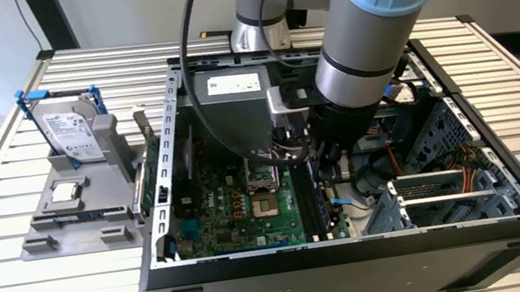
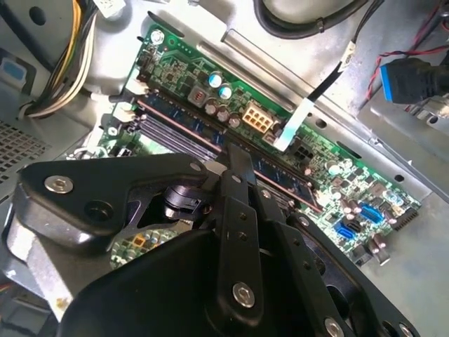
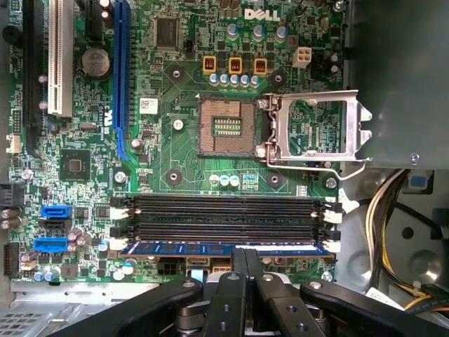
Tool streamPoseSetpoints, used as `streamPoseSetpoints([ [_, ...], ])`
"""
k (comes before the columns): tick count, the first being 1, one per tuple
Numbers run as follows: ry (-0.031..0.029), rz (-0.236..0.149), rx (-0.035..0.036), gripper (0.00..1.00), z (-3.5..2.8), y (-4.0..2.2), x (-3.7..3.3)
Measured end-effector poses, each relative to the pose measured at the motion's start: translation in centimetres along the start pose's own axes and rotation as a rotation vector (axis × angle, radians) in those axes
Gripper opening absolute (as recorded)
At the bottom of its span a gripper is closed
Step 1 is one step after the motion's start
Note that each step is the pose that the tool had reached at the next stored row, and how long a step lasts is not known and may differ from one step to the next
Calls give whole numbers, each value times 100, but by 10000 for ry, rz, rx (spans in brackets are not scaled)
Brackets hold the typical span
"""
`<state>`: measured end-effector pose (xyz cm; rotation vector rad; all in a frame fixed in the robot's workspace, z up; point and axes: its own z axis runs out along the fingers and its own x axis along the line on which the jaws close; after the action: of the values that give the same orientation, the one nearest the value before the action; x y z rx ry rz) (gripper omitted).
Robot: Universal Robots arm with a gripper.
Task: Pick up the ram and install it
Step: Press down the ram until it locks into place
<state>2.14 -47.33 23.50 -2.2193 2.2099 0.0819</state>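
Ram [image 3: 221,248] sits in the outermost memory slot of the green motherboard [image 3: 175,151], inside the open computer case [image 1: 355,254] on a slatted metal table [image 1: 47,287]. Gripper [image 3: 243,256] fingers pinched together, touching the ram's edge.

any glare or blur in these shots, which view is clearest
First wrist view is clearest: the motherboard is evenly lit, the ram sharp in its slot. Second wrist view: the gripper looms soft up close. Exterior view: the case interior is shadowed under the arm.
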Motion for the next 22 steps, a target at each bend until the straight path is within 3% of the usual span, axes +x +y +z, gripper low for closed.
streamPoseSetpoints([
  [5,-2,2,1,0,87,-1,45],
  [12,38,1,-7,0,186,-6,54],
  [13,53,2,-9,0,167,-6,50],
  [15,-29,-1,12,0,115,-5,46],
  [17,0,1,4,0,15,0,48],
  [22,2,0,3,0,-213,7,38],
])
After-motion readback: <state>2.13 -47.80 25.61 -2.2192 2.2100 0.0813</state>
